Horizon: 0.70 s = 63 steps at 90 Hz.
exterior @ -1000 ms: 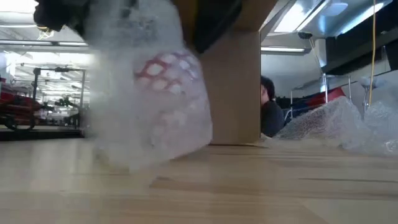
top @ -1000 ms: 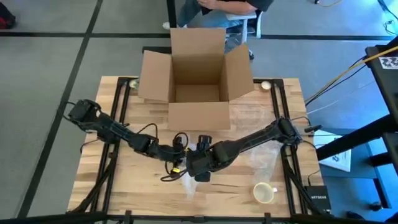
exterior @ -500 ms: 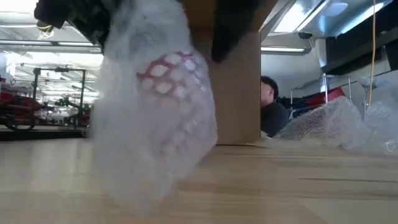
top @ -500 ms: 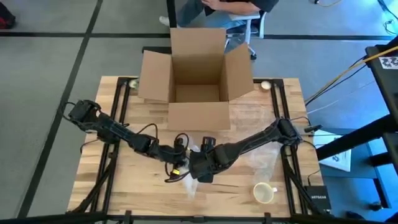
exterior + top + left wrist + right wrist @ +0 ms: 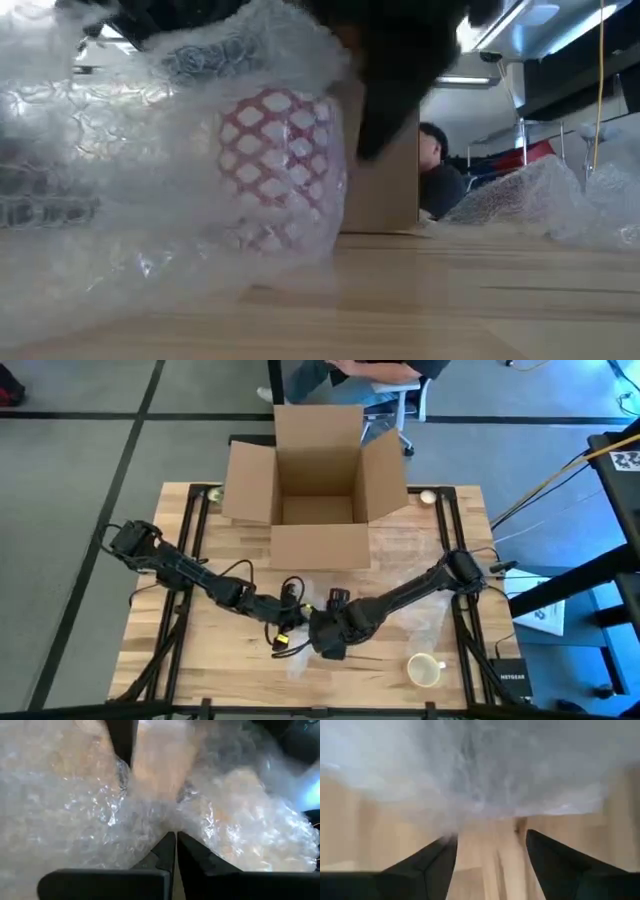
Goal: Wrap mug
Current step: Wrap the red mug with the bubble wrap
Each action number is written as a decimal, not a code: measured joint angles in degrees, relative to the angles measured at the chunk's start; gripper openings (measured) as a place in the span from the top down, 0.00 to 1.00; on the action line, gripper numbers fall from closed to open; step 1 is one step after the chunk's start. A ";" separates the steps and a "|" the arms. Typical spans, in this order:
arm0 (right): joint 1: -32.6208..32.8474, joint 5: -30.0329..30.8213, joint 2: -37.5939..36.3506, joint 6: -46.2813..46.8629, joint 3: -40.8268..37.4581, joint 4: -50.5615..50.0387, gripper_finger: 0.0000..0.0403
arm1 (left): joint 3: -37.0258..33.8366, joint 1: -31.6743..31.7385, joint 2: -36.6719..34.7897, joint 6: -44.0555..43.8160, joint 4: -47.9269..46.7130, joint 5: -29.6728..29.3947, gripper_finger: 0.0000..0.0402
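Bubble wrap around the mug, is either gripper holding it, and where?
The left gripper is shut on a gathered fold of the bubble wrap. The right gripper is open over the table, holding nothing.

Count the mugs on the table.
2: a red-patterned mug inside bubble wrap mid-table between both grippers, and a bare mug near the front right. None seem hidden.

Mug (image 5: 275,165): white, red lattice pattern, seen through clear bubble wrap (image 5: 150,200) with a translucent whitish sheen. Second mug (image 5: 425,669) at 5 o'clock on the table: plain cream. Table (image 5: 210,650): pale wood with visible grain. Box (image 5: 318,490) at 12 o'clock: brown cardboard. Both arms: black. Floor (image 5: 70,480): grey with dark lines.
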 joint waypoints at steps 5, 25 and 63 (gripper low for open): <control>0.00 0.19 -1.41 -0.26 1.29 -0.26 0.44 | 0.00 0.04 0.00 -0.02 0.01 -0.02 1.00; -0.24 2.88 -1.55 -5.34 1.55 9.56 0.44 | 0.00 0.07 0.00 -0.10 -0.05 -0.10 1.00; -3.15 2.53 1.86 -4.73 -2.13 14.21 0.44 | 3.06 -3.31 -9.87 -1.65 -18.83 -5.07 1.00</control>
